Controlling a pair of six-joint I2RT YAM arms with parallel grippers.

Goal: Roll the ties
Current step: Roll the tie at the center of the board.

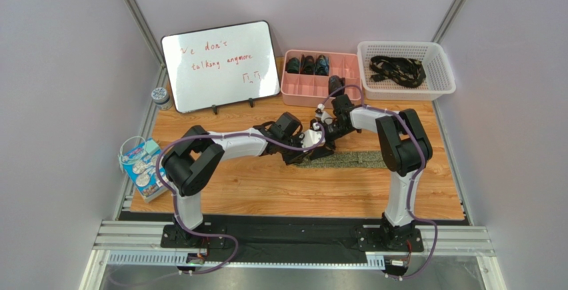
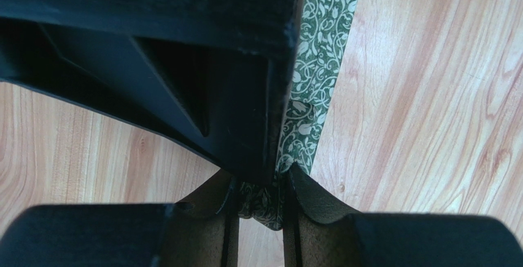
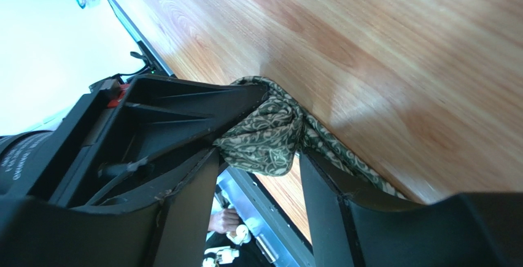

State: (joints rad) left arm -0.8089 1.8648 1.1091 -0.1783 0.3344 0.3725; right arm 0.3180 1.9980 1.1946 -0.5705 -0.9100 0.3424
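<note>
An olive-green tie (image 1: 353, 159) with a pale vine pattern lies flat on the wooden table, running right from where both arms meet. My left gripper (image 1: 308, 145) is shut on the tie's bunched end (image 2: 265, 201), with the fabric squeezed between its two fingers. My right gripper (image 1: 327, 133) faces it from the far side. In the right wrist view its jaws stand apart around the rolled lump of tie (image 3: 264, 135), which sits just at the fingertips (image 3: 319, 181). The right gripper (image 3: 258, 156) is open. The rest of the strip (image 2: 319, 46) trails away flat.
A pink compartment tray (image 1: 293, 93) with rolled dark ties stands at the back. To its right is a white basket (image 1: 447, 70) holding loose black ties (image 1: 398, 70). A whiteboard (image 1: 220, 63) stands at the back left and a snack packet (image 1: 141, 169) lies at the left edge.
</note>
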